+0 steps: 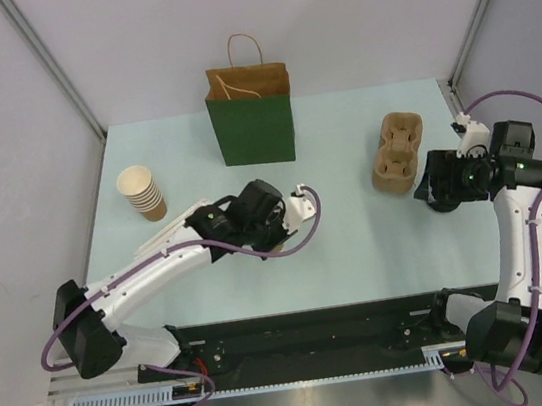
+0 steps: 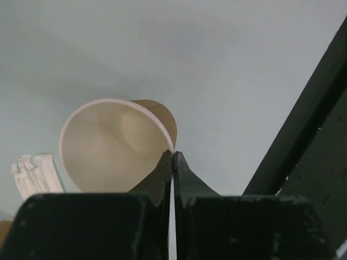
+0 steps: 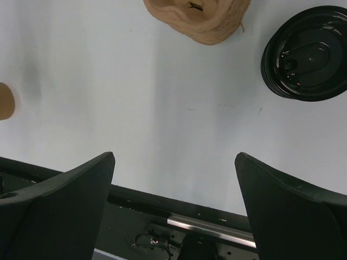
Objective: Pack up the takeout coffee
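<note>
My left gripper [image 2: 172,154] is shut on the rim of a lidless tan paper cup [image 2: 108,146] with a cream inside, lying tilted with its mouth toward the camera. In the top view the left gripper [image 1: 272,225] is at the table's middle and hides that cup. No cup with a black lid on it shows. A stack of black lids [image 3: 306,52] lies on the table ahead and to the right of my open, empty right gripper [image 3: 174,156]. In the top view the right gripper [image 1: 437,185] hovers right of centre.
A green paper bag [image 1: 252,125] stands open at the back centre. A stack of lidless cups [image 1: 141,193] is at the left. Brown pulp carriers [image 1: 398,152] lie beside the right gripper and show in the right wrist view [image 3: 198,19]. The black front rail [image 2: 303,141] is close.
</note>
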Controlling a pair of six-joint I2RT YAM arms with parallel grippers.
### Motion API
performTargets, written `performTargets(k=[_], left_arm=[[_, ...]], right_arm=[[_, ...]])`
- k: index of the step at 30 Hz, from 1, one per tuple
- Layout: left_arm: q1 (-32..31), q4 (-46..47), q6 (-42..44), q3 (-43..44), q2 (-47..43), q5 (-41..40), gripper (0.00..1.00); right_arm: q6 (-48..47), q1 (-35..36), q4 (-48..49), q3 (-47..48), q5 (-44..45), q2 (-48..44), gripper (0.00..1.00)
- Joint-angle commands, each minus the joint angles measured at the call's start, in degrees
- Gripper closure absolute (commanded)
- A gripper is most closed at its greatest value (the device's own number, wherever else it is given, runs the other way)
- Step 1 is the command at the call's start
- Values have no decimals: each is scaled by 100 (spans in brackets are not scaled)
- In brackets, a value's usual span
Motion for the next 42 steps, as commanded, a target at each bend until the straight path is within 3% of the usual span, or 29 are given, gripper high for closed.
performTargets(k=[1, 14, 20, 26, 32, 37, 42], left_arm=[[-249, 1266, -289, -240, 172, -322, 100], [-258, 2059, -228, -618, 833, -350, 98], [-249, 2050, -192, -600, 921, -297, 80], [-240, 1884, -236, -460, 860, -227, 56], [-223, 1137, -237, 541, 263, 449, 17], [-57, 600, -245, 1245, -80, 836, 9], [593, 433, -491, 1114, -352, 1838, 9]], right_arm=[[-280, -205, -184, 282, -83, -41, 0], [-499, -495, -290, 484, -109, 266, 0], [-684, -618, -421, 572, -82, 301, 0], [-1193, -934, -825, 923, -267, 512, 0], [-2195, -1383, -1528, 1670, -215, 1013, 0], [-2363, -1374, -1670, 2066, 268, 1697, 2], [-2064, -1181, -1723, 2312, 435, 2217, 26]])
